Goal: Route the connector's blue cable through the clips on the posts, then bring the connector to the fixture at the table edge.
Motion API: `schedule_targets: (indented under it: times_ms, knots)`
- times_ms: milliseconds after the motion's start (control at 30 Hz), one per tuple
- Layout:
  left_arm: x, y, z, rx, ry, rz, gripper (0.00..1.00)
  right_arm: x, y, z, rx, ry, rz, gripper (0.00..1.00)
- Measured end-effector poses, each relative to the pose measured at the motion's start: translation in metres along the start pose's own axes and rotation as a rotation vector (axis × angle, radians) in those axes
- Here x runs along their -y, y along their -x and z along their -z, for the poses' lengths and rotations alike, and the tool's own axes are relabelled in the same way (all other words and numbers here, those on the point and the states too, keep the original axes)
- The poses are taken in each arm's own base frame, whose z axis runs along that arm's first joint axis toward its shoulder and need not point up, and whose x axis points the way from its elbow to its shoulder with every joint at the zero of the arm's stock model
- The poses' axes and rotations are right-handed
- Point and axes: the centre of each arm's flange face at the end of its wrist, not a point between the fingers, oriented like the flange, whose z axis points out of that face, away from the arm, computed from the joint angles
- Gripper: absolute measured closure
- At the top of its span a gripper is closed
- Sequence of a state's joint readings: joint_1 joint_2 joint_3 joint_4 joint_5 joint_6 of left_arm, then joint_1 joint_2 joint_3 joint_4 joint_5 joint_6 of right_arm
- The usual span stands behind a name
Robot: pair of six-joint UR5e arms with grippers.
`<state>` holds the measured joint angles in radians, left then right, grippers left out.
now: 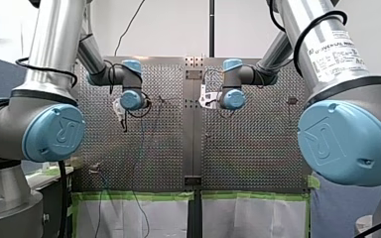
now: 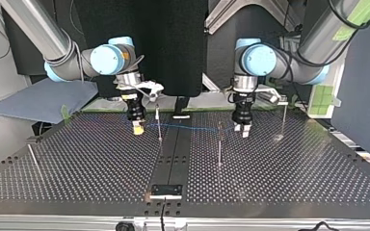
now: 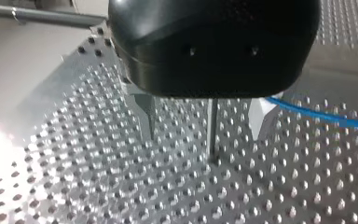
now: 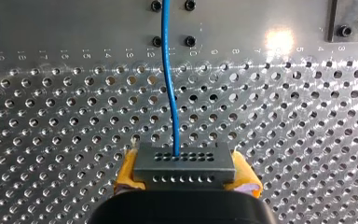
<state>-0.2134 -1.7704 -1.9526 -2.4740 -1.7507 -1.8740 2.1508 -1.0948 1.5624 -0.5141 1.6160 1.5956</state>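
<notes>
Top view: my right gripper [image 2: 138,129] and my left gripper [image 2: 243,131] hang low, with the blue cable [image 2: 192,128] strung between them, likely for clipping.

Left wrist: my fingers [image 3: 149,116] stand apart and empty, straddling a post [image 3: 212,130].

Right wrist: yellow pads [image 4: 126,179] pinch the connector [image 4: 184,168], and the cable leads ahead.

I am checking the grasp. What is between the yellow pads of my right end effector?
The dark connector, with the blue cable leaving one of its holes. Its rear is hidden by the right end effector.
</notes>
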Motion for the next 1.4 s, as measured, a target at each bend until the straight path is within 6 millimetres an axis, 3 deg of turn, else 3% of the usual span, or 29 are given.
schedule_targets:
  times_ms: [400, 867, 1400]
  knots:
    - [0.014, -0.007, 0.036, -0.067, -0.101, 0.073, 0.0, 0.002, 0.0, 0.001, 0.005, -0.003, 0.0, 1.0]
    - [0.03, -0.004, 0.044, -0.101, -0.203, 0.075, 0.0, 0.003, 0.001, 0.001, 0.006, -0.006, 0.0, 1.0]
    - [0.024, -0.004, 0.05, -0.113, -0.13, -0.03, 0.0, 0.002, 0.001, 0.001, 0.006, -0.012, -0.002, 1.0]
